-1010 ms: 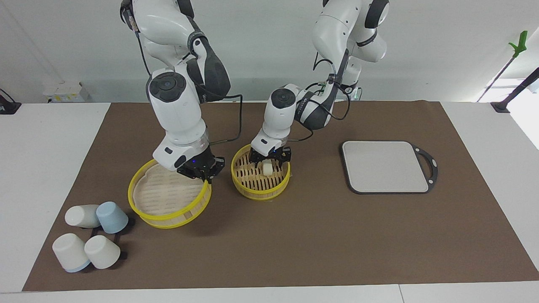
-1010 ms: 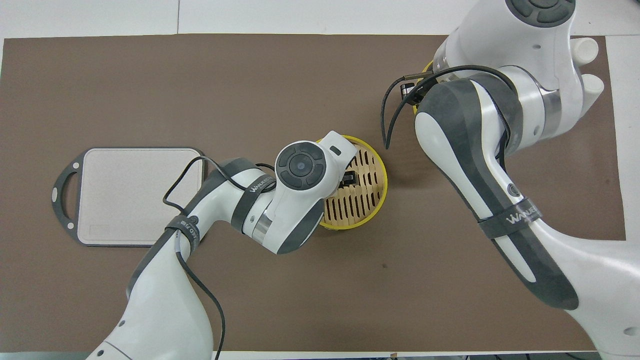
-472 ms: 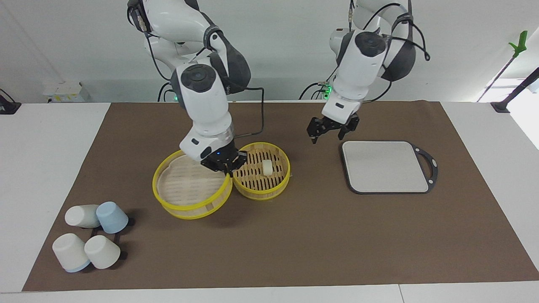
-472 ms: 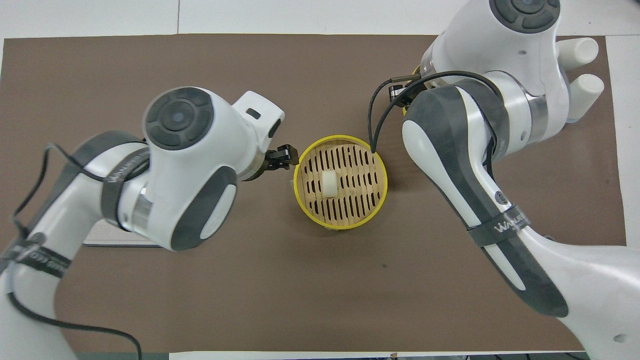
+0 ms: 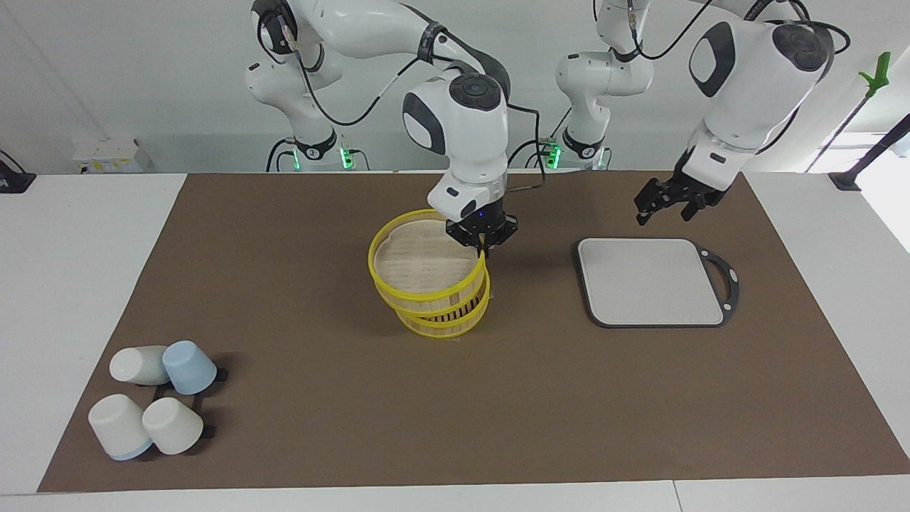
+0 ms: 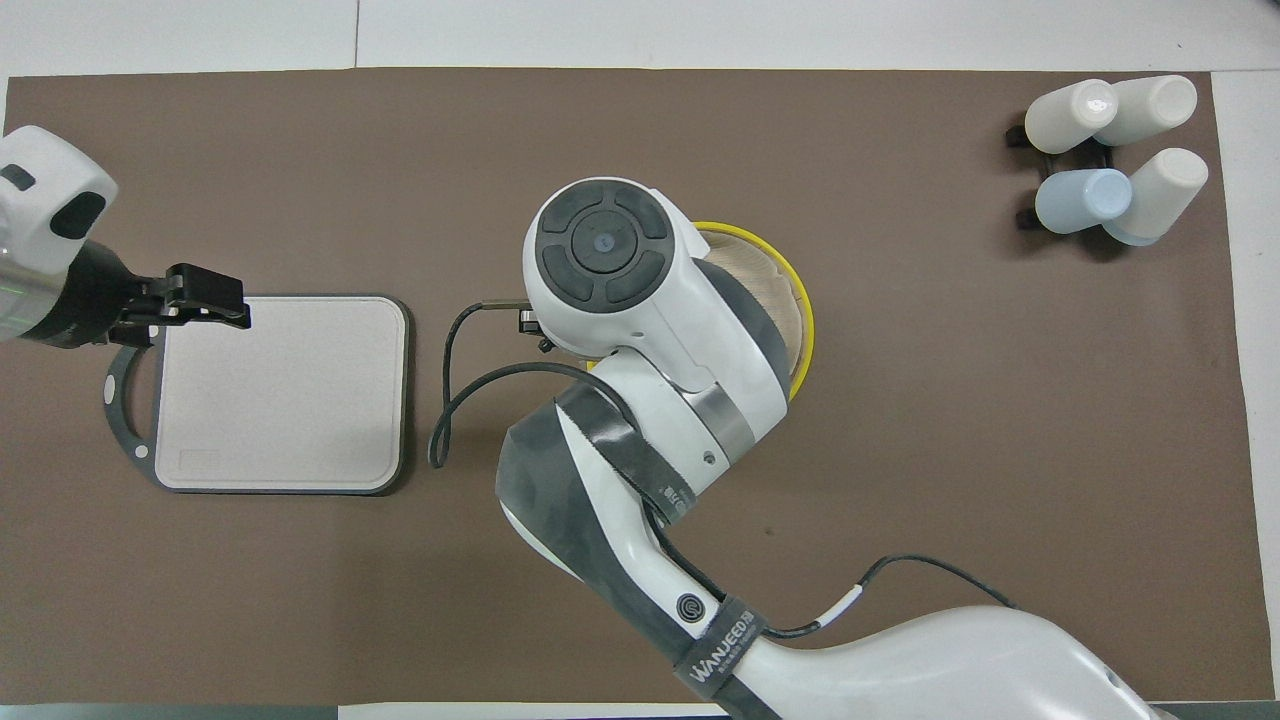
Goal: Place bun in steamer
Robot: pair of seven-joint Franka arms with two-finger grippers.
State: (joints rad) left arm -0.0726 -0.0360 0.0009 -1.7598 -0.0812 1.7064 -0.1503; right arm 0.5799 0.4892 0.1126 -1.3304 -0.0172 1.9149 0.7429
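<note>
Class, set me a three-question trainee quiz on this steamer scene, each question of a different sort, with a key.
1. True or false: the right gripper is shut on the tilted yellow-rimmed, pale-topped lid.
2. What lies under that lid?
A. grey square board
B. round yellow-rimmed slatted steamer basket
C. upturned cups
3. Fill in: the open left gripper hangs by the ___.

Key: 1 true; 2 B; 3 board.

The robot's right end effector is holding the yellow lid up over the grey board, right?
Not quite. In the facing view, the right end effector holds the lid tilted over the steamer, not over the grey board.
</note>
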